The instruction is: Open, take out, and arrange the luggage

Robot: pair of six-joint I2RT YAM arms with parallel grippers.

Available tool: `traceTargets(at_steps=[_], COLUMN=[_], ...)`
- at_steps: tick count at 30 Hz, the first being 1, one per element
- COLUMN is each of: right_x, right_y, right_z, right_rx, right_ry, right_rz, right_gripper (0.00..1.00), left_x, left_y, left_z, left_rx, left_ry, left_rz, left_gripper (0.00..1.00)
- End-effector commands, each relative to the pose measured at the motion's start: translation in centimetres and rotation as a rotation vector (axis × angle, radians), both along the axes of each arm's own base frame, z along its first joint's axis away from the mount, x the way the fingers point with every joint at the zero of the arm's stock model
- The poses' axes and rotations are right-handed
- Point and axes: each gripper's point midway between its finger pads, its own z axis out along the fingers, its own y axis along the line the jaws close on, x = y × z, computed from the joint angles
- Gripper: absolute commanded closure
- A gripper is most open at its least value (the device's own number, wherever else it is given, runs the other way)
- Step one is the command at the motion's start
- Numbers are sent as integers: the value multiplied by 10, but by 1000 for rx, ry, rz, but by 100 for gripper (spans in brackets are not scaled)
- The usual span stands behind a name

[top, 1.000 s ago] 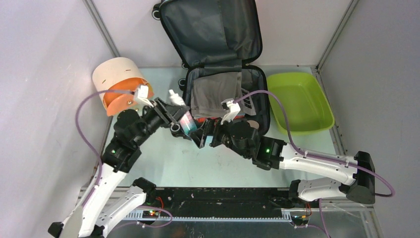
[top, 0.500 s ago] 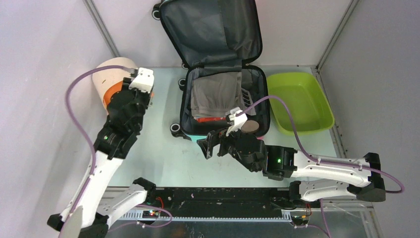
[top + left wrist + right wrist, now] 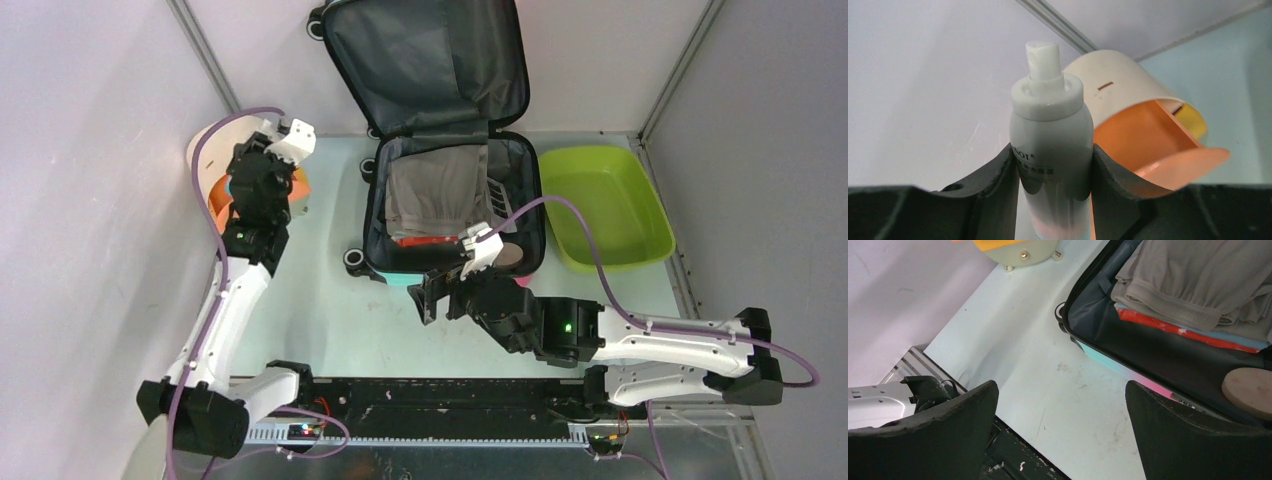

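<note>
- Luggage (image 3: 420, 60) lies open at the far middle of the table (image 3: 330, 310), its lid propped against the back wall. The lower half holds a folded grey garment (image 3: 435, 190) over red and blue items, with a round tan disc (image 3: 1250, 390) at the near right corner.
- Left gripper (image 3: 1052, 170) is clenched on a white pump bottle (image 3: 1050, 125), gripping the upper-to-middle part of its body, at the far left just beside the cream-and-orange cylinder (image 3: 1128, 90).
- Right gripper (image 3: 1060, 390) hangs released over bare table just near of the suitcase's front edge, grasping nothing.
- Step in hand, judging by the pose, is setting the bottle down at or in the cylinder.
- Grip sits on the upper-to-middle body and much of the smooth bottle extends past the fingers, so it should travel slowly and stay in line with the fingers.
- Approach should aim at the orange opening, clear of the cream rim and the yellow piece inside.
- Release is best only once the bottle is supported.
- Lime-green tub (image 3: 610, 215) at the right looks a likely spot for clothes.
</note>
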Motion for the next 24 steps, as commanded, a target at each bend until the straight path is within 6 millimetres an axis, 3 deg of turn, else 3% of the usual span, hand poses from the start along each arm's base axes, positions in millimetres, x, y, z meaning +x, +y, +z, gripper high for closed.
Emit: traceTargets(at_steps=[1,6,13,19,24], right_x=[1,2,5,6,9], right_y=[-10,-15,-23,-28,-30], right_z=[10,5,11,8,8], right_rx=[19,2,25,24,41], right_ry=[-10,-9,-35,-32,-19], right_rz=[-37,-52,-68,-80,-82], right_gripper=[0,1,0,0,0], left_x=[22,42,53,62,64], left_y=[13,15,28,35,41], left_z=[47,41,23,14,-15], left_rx=[50,81,25,27,34], left_ry=[-189,-191,-190,-174,-130], left_rz=[9,25,46,61,72], left_gripper=[74,73,60,57,52])
